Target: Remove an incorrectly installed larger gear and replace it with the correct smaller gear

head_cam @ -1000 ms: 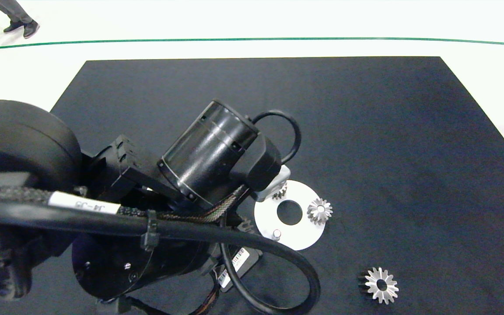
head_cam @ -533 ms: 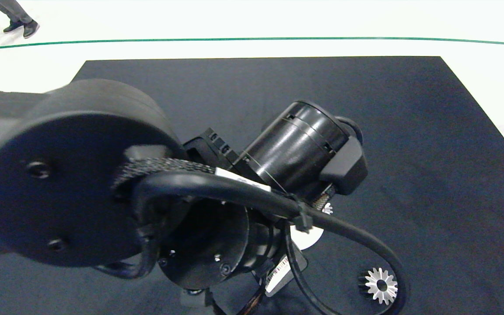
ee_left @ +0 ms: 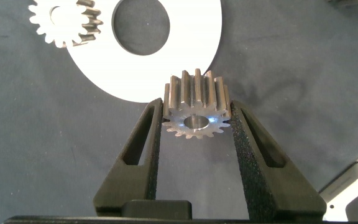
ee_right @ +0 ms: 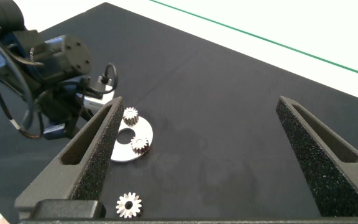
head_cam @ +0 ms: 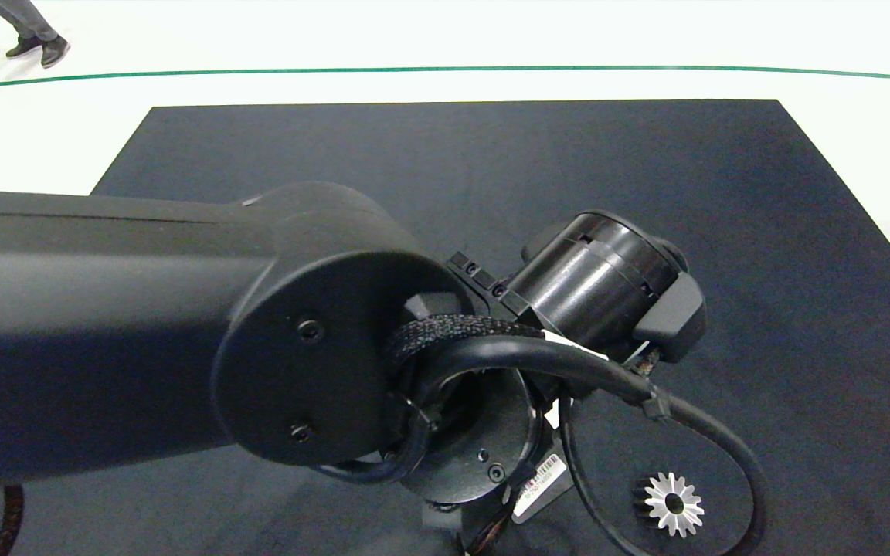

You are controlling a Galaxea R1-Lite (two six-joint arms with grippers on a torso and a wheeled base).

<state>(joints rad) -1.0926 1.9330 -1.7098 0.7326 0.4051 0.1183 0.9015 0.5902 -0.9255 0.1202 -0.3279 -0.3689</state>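
Observation:
In the left wrist view my left gripper [ee_left: 196,111] is shut on the smaller gear [ee_left: 195,93], a small silver gear with short blunt teeth. It hangs just above the edge of the white ring plate [ee_left: 185,59]. The larger gear [head_cam: 674,504], silver with long pointed teeth, lies on the black mat at the near right, apart from the plate; it also shows as the larger gear [ee_right: 128,203] in the right wrist view. My right gripper [ee_right: 199,102] is open and empty, high above the mat. In the head view the left arm [head_cam: 321,347] hides the plate.
Another pointed-tooth gear [ee_left: 64,22] with a pale centre sits at the plate's rim, seen also as the gear [ee_right: 140,144]. The plate has a wide centre hole [ee_left: 141,26]. A person's shoes [head_cam: 35,48] show beyond the mat's far left corner.
The left arm has swung right and slightly nearer across the head view and now covers the plate and its gears. The larger gear on the mat has not moved.

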